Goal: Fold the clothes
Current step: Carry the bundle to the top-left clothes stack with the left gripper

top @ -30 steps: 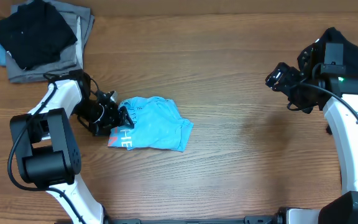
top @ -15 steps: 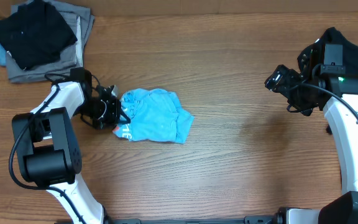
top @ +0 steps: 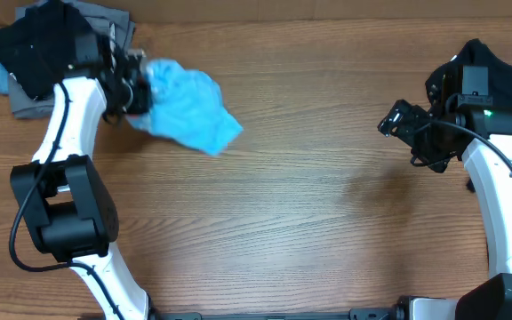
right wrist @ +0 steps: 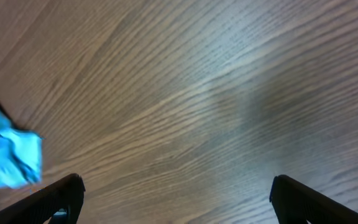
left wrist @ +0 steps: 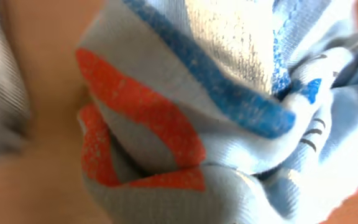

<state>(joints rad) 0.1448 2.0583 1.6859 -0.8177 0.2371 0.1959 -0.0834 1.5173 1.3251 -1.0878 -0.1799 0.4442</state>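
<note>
Wooden table [top: 309, 222] from overhead, left gripper [top: 139, 89] clamped on the bunched light blue T-shirt [top: 189, 111] beside a pile of grey garments [top: 25, 105], right gripper [top: 396, 120] spread wide, well apart, left wrist view filled by crumpled shirt with orange-red mark [left wrist: 148, 112], right wrist fingers [right wrist: 61, 194] wide over wood.

We can read no text, number or brand here. In the left wrist view the bunched light blue cotton T-shirt [left wrist: 241, 50] carries orange-red printed strokes [left wrist: 148, 118] toward nine o'clock and darker blue strokes [left wrist: 229, 102] near centre, too crumpled to read as letters.
</note>
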